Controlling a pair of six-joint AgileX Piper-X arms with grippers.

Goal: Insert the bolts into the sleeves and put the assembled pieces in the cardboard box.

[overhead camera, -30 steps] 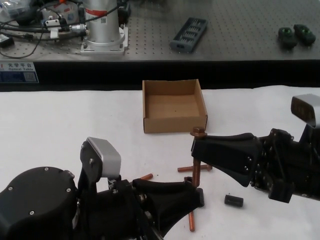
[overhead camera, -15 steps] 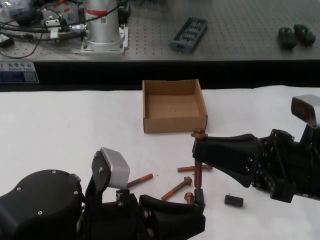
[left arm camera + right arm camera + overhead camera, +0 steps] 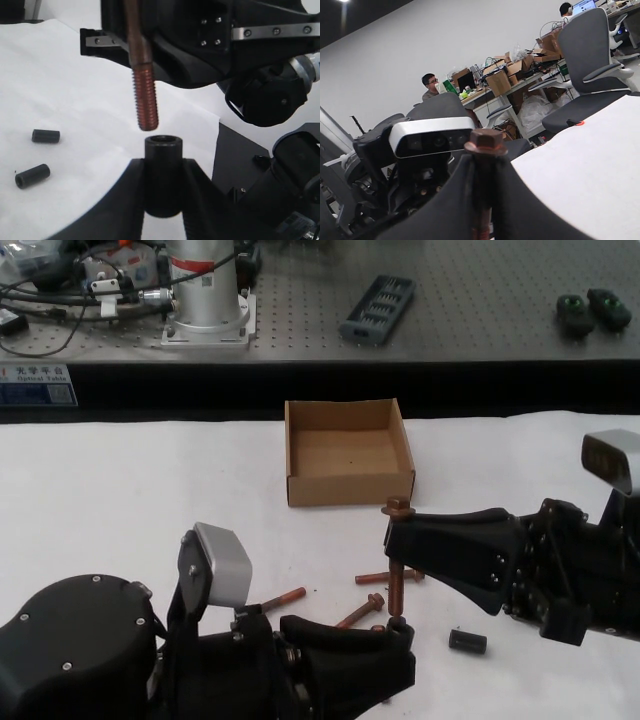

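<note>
The right arm's fingers (image 3: 450,540) are closed on a copper-coloured threaded bolt (image 3: 397,585) just below its hex head, holding it upright with the threaded end pointing down. Directly beneath, the left arm's fingers (image 3: 125,195) are clamped around a short black cylindrical sleeve (image 3: 163,150), which is also upright with its bore facing up. The bolt's tip hangs just above the sleeve's rim without touching it. In the left wrist view the tip sits slightly off the bore's centre, nearer one edge of the opening. Both long axes run vertical and close to parallel, so the insertion seems to turn on a small sideways correction before a straight descent. The open brown cardboard box (image 3: 348,485) stands farther back on the white surface (image 3: 120,490), well apart from the pair. Loose copper bolts (image 3: 375,578) and a spare black sleeve (image 3: 467,642) lie near the fingers.
</note>
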